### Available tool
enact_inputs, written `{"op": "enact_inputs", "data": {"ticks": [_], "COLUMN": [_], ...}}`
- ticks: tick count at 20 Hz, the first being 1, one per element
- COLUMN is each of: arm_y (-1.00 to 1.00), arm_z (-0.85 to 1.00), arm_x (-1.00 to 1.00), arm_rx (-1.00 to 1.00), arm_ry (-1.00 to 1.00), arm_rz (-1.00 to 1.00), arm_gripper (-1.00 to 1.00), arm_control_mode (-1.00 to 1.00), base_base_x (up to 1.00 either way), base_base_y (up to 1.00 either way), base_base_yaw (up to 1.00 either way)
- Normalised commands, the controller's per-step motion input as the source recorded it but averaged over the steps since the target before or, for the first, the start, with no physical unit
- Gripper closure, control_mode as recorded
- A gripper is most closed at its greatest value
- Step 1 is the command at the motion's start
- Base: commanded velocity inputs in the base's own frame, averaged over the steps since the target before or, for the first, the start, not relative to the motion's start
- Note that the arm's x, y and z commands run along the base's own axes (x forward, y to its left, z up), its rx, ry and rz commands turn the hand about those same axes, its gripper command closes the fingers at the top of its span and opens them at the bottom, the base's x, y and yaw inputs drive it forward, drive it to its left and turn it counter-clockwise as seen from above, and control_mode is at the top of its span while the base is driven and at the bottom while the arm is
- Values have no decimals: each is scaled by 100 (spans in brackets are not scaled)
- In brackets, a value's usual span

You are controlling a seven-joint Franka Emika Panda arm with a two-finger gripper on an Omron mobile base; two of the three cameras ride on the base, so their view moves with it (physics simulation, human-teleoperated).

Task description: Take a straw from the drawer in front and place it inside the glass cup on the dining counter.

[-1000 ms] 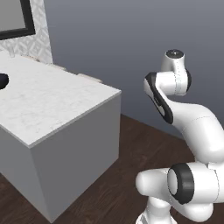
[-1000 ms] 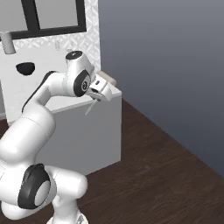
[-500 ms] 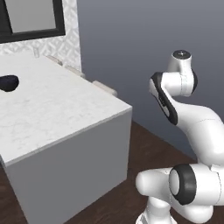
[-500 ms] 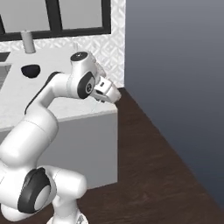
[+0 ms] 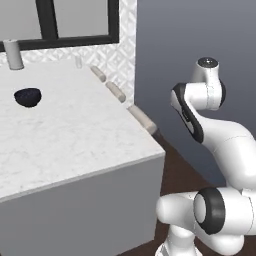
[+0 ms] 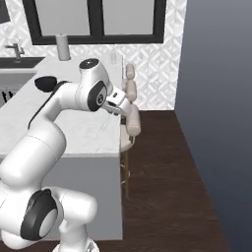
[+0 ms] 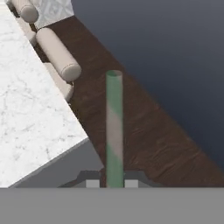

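— Gripper [image 7: 114,183] had its jaws pinched on the thin, pale green-and-white striped straw [image 7: 114,127], which stood straight ahead from the fingertips.
— Looked light, slender, probably crushable; the low hold near its base seemed right.

The dining counter [image 5: 75,145] lies mostly bare across the left of the left base view, open to a reach from above. Near its upper left stand a dark bowl [image 5: 27,96] and a white roll [image 5: 13,54], well apart from the near corner. Beige stools [image 5: 142,119] crowd the counter's right edge. Right of them, the dark wood floor [image 6: 167,177] lies open.
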Motion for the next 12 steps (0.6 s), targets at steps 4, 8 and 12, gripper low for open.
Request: {"op": "enact_inputs", "data": {"ticks": [4,8,12], "arm_y": [0,0,0], "arm_z": [0,0,0], "arm_x": [0,0,0], "arm_rx": [0,0,0], "arm_ry": [0,0,0], "arm_rz": [0,0,0], "arm_gripper": [100,100,100], "arm_control_mode": [100,100,100], "base_base_x": [64,55,51], "base_base_y": [-84,-92,-100], "base_base_yaw": [48,45,39]}}
